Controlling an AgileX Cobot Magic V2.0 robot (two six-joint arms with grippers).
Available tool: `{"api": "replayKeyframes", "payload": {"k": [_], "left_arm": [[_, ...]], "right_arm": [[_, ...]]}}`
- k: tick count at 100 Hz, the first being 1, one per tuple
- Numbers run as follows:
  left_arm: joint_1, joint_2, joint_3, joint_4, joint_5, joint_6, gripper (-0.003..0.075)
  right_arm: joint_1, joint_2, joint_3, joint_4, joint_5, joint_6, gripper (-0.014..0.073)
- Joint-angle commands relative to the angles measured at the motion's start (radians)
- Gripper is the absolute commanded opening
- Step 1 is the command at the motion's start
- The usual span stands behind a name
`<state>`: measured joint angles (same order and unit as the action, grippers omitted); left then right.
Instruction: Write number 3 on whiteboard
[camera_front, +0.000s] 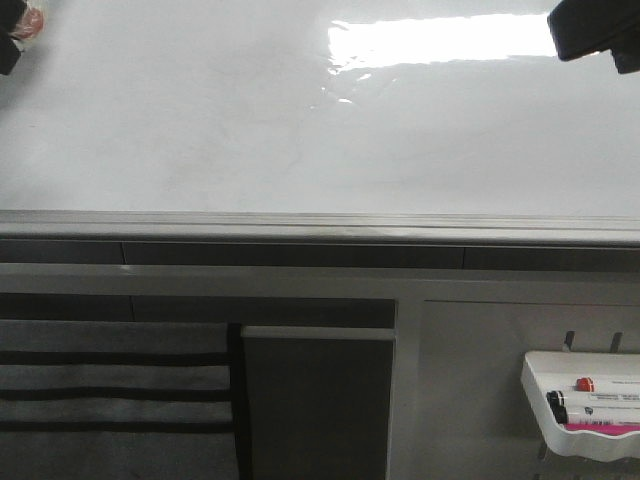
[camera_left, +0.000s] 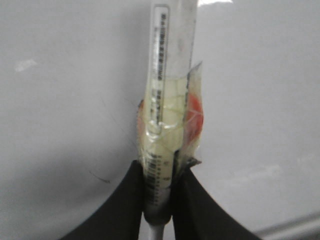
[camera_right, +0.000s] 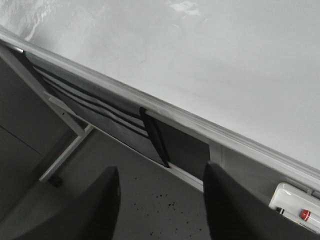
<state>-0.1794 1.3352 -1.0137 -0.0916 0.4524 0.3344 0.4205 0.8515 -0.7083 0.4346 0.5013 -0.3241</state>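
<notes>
Only from the left wrist, fingers (camera_left: 131, 200) clamp a marker (camera_left: 167, 125).

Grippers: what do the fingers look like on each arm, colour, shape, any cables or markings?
Both are matte black. Left gripper: two smooth fingers curving inward toward the tips. Right gripper: two broad, flat-sided black fingers. No cables, labels or markings show on either; the arms themselves are barely in view.

A grey striped cloth (camera_front: 110, 390) hangs, apparently, beside a white marker tray (camera_front: 585, 405).
</notes>
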Motion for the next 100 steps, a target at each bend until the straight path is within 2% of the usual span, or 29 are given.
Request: {"api": "replayKeyframes", "payload": {"k": [1,9,21,35,43,58,76,86,100], "left_arm": [[-0.040,-0.071,-0.059,-0.009,0.149,0.104,-0.0013],[-0.086,-0.090,-0.075,-0.044,0.283,0.174,-0.0013],[-0.167,-0.102,-0.088,-0.189,0.486,0.372,-0.0013],[-0.275,-0.102,-0.088,-0.352,0.588,0.519,-0.0013],[-0.332,-0.102,-0.088,-0.376,0.593,0.536,-0.0013],[-0.433,-0.102,-0.088,-0.378,0.593,0.570,-0.0013],[-0.507,-0.102,-0.090,-0.378,0.568,0.583,-0.0013],[-0.523,-0.102,-0.099,-0.378,0.556,0.583,-0.0013],[-0.530,-0.100,-0.103,-0.378,0.551,0.583,-0.0013]], "right_arm": [[0.004,0.010,-0.092,-0.016,0.048,-0.012,0.0333],[0.004,0.040,-0.152,-0.029,0.135,-0.012,0.0333],[0.004,0.110,-0.248,-0.040,0.299,-0.055,0.0333],[0.006,0.221,-0.350,-0.036,0.496,-0.163,0.0333],[0.006,0.274,-0.386,-0.011,0.553,-0.247,0.0333],[0.006,0.351,-0.447,0.149,0.627,-0.493,0.0333],[0.044,0.373,-0.495,0.218,0.622,-0.707,0.0333],[0.079,0.373,-0.507,0.218,0.608,-0.782,0.0333],[0.136,0.382,-0.507,0.218,0.543,-0.794,0.0333]]}}
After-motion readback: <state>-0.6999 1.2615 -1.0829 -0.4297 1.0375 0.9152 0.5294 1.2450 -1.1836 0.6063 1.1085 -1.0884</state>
